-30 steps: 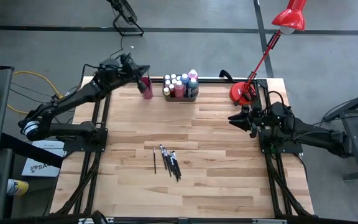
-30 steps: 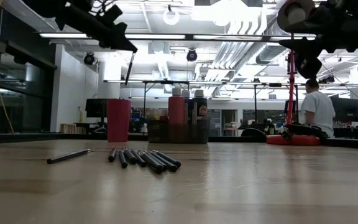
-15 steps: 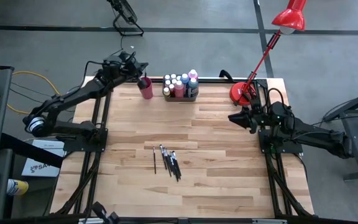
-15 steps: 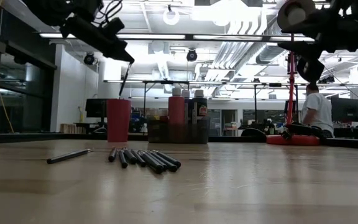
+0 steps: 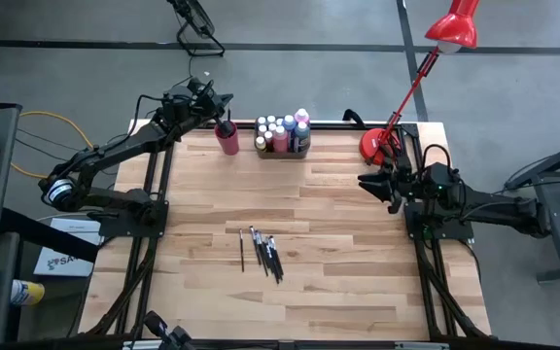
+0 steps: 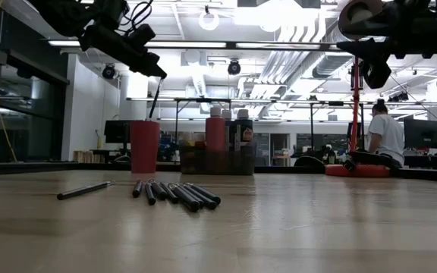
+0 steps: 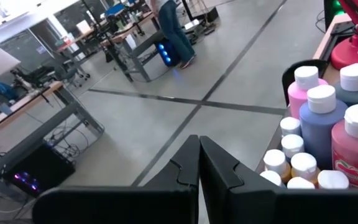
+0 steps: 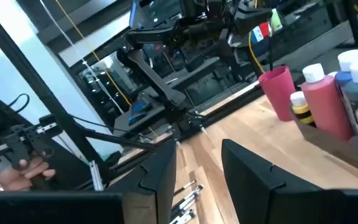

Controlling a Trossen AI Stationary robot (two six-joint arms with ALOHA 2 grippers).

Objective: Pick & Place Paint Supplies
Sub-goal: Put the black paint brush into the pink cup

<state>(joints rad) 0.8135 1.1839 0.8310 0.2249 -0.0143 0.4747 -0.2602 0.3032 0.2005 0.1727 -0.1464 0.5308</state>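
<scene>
My left gripper (image 6: 160, 73) hovers over the red cup (image 5: 227, 138) at the table's far edge, shut on a thin dark paintbrush (image 6: 155, 98). The brush's lower end reaches the mouth of the cup (image 6: 144, 146). In the left wrist view the shut fingers (image 7: 199, 162) hide the brush. Several more brushes (image 5: 263, 253) lie flat in a row mid-table, one (image 5: 242, 248) slightly apart. The paint bottles (image 5: 282, 134) stand in the grey tray beside the cup. My right gripper (image 5: 366, 182) is open and hovers in the air above the table's right edge. My left gripper pinches the paintbrush's upper end (image 6: 160, 79) between its two fingers, which slant down from the table's left side. The brush hangs nearly upright below the fingers, lifted clear of the table, over the red cup (image 8: 278, 93).
A red desk lamp stands with its base (image 5: 382, 146) on the far right corner, its arm rising beyond the table. The tray of bottles (image 6: 218, 144) sits just right of the cup. Bare wood lies around the row of brushes (image 6: 173, 193). A person sits in the room behind.
My left gripper has come down a little over the red cup and stayed shut. The hanging brush has dropped with it, and its lower end has come down to the cup's mouth.
</scene>
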